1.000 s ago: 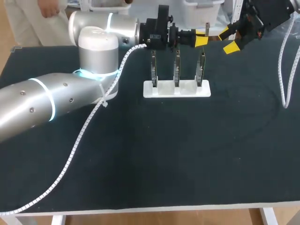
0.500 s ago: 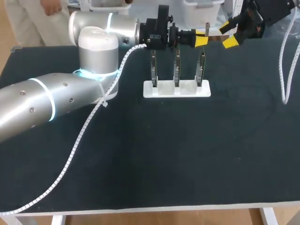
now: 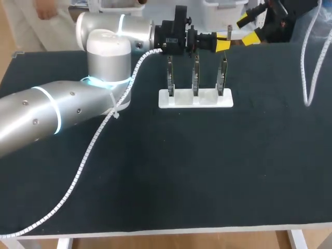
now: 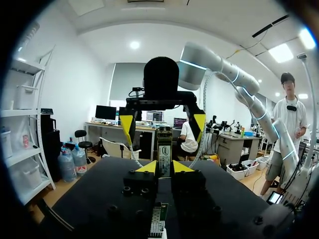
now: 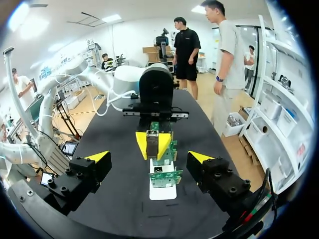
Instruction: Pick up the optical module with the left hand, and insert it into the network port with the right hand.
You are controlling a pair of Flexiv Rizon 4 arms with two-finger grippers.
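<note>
The optical module [image 3: 234,42], a slim metal piece, stands upright in my left gripper [image 3: 223,44], which is shut on it above the right-hand card of the rack. In the left wrist view the module [image 4: 163,153] stands between the yellow tips of that gripper [image 4: 163,167]. My right gripper [image 3: 247,30] hangs open just beyond the module, not touching it. In the right wrist view its own wide-apart fingers [image 5: 149,157] face the module [image 5: 152,138]. Three upright network cards [image 3: 196,78] sit in a white rack [image 3: 207,99].
The left arm's white spiral cable [image 3: 83,161] trails across the dark table [image 3: 207,171] toward the front left corner. The right arm's cable [image 3: 309,78] loops down over the far right. Broad free room lies in front of the rack.
My right gripper has moved up and back toward the table's far edge, closing in a little on the module. Its cable swung left. The left arm has kept still.
</note>
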